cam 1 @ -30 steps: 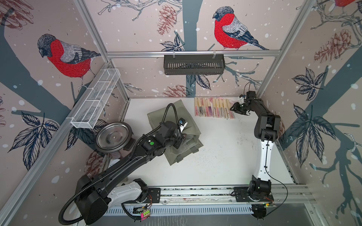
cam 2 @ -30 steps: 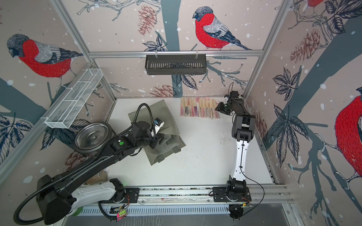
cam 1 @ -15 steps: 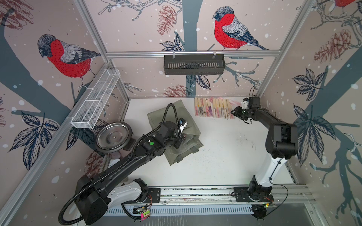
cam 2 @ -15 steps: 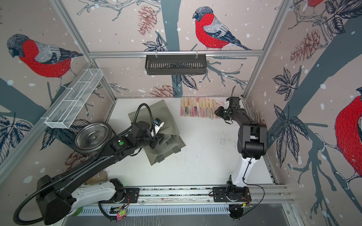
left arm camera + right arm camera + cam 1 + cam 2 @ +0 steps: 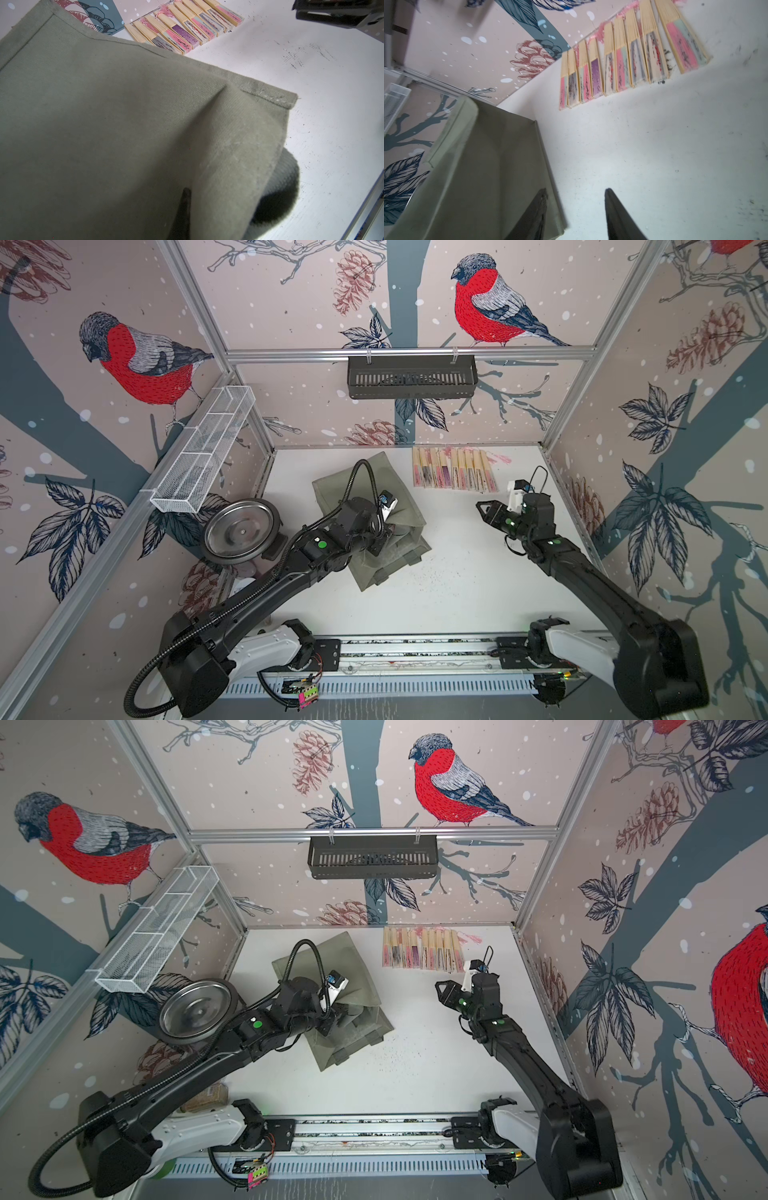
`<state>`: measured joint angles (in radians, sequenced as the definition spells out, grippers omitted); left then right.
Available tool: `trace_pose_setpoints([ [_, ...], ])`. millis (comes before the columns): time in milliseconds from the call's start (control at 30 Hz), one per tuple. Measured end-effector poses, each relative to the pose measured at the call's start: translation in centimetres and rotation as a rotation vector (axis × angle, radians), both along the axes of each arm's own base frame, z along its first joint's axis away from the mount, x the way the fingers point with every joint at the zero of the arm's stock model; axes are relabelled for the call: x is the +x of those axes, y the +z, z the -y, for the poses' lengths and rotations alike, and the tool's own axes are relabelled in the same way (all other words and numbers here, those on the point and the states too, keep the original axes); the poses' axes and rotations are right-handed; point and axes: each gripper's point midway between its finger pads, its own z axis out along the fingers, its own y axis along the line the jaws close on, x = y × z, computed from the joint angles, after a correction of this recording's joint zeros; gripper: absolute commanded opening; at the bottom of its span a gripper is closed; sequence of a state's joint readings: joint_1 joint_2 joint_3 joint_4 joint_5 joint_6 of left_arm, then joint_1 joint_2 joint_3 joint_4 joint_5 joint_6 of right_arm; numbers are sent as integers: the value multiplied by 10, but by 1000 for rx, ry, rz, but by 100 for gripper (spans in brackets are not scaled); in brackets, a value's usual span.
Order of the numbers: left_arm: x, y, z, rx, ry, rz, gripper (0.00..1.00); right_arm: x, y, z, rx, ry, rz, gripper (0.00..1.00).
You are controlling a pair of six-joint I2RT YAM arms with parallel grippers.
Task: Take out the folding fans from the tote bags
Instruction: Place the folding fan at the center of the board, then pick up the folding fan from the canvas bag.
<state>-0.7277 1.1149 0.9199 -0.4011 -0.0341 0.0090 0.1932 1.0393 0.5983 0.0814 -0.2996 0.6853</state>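
Note:
The olive tote bag (image 5: 332, 489) (image 5: 353, 952) lies crumpled on the white table, left of centre. My left gripper (image 5: 379, 544) (image 5: 187, 192) is shut on a fold of the bag's fabric (image 5: 104, 124); only one dark finger (image 5: 185, 207) shows against the cloth. Several closed folding fans (image 5: 453, 468) (image 5: 422, 949) (image 5: 182, 27) (image 5: 623, 62) lie side by side in a row by the back wall. My right gripper (image 5: 481, 506) (image 5: 440, 986) (image 5: 575, 190) hangs open and empty above bare table, right of the bag (image 5: 488, 166) and in front of the fan row. The bag's inside is hidden.
A black slotted basket (image 5: 411, 377) hangs on the back wall. A white wire-mesh tray (image 5: 203, 448) is fixed to the left wall, with a round metal dish (image 5: 241, 531) below it. The arms' base rail (image 5: 415, 651) runs along the table's front edge.
My right arm has drawn back from the right end of the fan row toward the table's middle, its gripper empty. The left arm and the bag have stayed put.

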Motion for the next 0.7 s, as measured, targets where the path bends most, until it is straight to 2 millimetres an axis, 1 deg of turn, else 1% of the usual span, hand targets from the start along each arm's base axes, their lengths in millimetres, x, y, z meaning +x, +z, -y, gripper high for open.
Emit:
trace_pose_setpoints([
  [33,0,0,0,0,0,0,0,-4,11,3,1,-14,33,47],
  [133,0,0,0,0,0,0,0,-18,32,4,22,-25,85,47],
  [200,0,0,0,0,0,0,0,-31,36,-4,34,4,98,46],
  [267,0,0,0,0,-1,-1,0,-45,33,-14,53,39,85,45],
  [400,0,0,0,0,-1,-1,0,-77,16,-42,90,125,33,44],
  [433,0,0,0,0,-1,0,0,-88,8,-52,98,157,12,44],
  [533,0,0,0,-1,-1,0,0,-111,-16,-73,103,214,-53,43],
  [600,0,0,0,-1,-1,0,0,-121,-27,-81,105,226,-84,40],
  [700,0,0,0,-1,-1,0,0,-136,-46,-96,119,249,-119,39],
])
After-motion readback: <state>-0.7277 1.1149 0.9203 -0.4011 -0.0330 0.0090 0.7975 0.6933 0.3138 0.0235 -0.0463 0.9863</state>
